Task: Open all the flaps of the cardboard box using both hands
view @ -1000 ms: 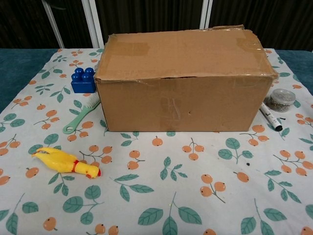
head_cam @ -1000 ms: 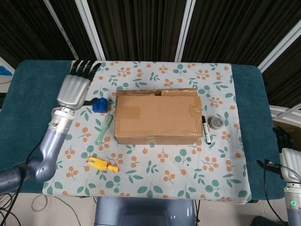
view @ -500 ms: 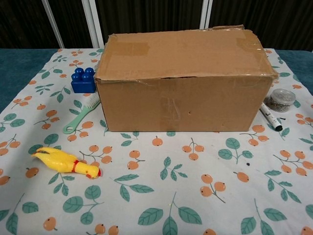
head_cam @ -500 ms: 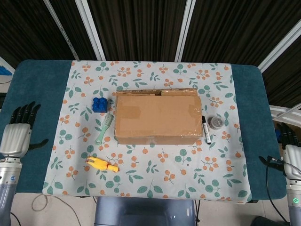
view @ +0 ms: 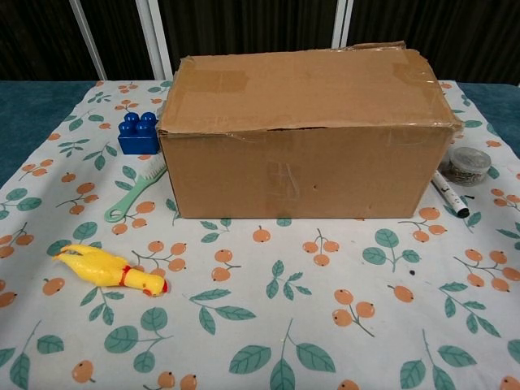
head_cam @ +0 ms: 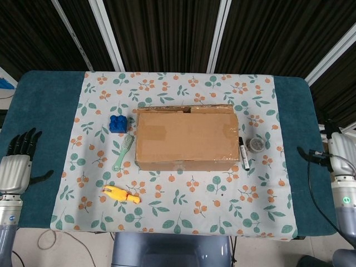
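Observation:
The cardboard box (head_cam: 186, 139) lies in the middle of the flowered cloth with its top flaps down flat and old tape on them; the chest view shows its front wall and closed top (view: 301, 130). My left hand (head_cam: 16, 162) hovers by the table's near left edge, far from the box, fingers apart and holding nothing. My right hand (head_cam: 335, 149) is at the right edge, beyond the teal table top, thumb sticking out toward the box and nothing in it; its fingers are hard to see against the dark. Neither hand shows in the chest view.
Left of the box lie a blue toy brick (head_cam: 117, 123), a green brush (head_cam: 123, 152) and a yellow rubber chicken (head_cam: 120, 194). Right of it lie a black marker (head_cam: 243, 153) and a small round jar (head_cam: 256, 144). Cables hang by the right hand.
My left hand swung from above the cloth's far left corner down to the near left edge. My right hand moved up along the right edge. The box has not moved.

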### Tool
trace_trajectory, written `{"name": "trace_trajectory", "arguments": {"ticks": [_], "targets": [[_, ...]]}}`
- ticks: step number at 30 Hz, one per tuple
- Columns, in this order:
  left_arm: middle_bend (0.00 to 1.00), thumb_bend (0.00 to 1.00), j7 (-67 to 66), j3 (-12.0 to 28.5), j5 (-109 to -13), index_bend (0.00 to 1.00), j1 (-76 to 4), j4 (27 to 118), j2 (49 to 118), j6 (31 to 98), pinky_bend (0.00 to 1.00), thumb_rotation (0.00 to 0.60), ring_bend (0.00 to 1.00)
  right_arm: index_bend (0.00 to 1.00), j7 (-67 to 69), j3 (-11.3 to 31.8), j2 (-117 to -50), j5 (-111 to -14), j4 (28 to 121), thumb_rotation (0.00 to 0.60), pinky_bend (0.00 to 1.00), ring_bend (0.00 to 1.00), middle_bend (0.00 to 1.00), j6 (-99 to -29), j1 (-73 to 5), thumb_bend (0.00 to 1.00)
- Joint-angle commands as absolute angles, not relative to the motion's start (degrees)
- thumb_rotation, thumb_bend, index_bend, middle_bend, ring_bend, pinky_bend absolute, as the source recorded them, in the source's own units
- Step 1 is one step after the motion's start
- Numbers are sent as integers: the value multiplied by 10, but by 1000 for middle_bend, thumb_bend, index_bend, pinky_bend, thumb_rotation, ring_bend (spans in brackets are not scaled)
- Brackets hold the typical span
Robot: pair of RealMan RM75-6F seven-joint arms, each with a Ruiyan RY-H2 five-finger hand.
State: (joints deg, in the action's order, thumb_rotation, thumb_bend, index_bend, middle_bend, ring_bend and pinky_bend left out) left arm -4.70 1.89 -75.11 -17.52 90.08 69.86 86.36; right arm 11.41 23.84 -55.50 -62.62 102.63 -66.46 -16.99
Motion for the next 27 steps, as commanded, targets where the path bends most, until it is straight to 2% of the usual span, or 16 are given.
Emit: {"name": "trace_trajectory", "arguments": {"ticks": [1, 9, 13, 18, 27], "targets": [[0, 50, -30, 24, -764, 0, -172, 891, 702, 865, 45, 600, 0, 82, 148, 292, -520, -538, 1048, 600, 321, 193, 158, -569, -240, 670], [0, 72, -12, 32, -778, 0, -167, 880, 703, 854, 45, 600, 0, 87, 188, 331, -514, -394, 1027, 600, 322, 162, 137, -420, -344, 957], [0, 73, -9, 36, -785, 0, -165, 876, 705, 849, 45, 600, 0, 90, 197, 331, -548, -348, 998, 600, 324, 162, 136, -375, -402, 978], [0, 72, -8, 41, -789, 0, -162, 873, 706, 845, 45, 600, 0, 114, 195, 319, -585, -291, 956, 600, 324, 160, 136, -361, -455, 972], [0, 73, -9, 48, -798, 0, -159, 869, 708, 842, 45, 600, 0, 115, 190, 296, -619, -243, 924, 600, 325, 152, 136, -351, -498, 971]]}}
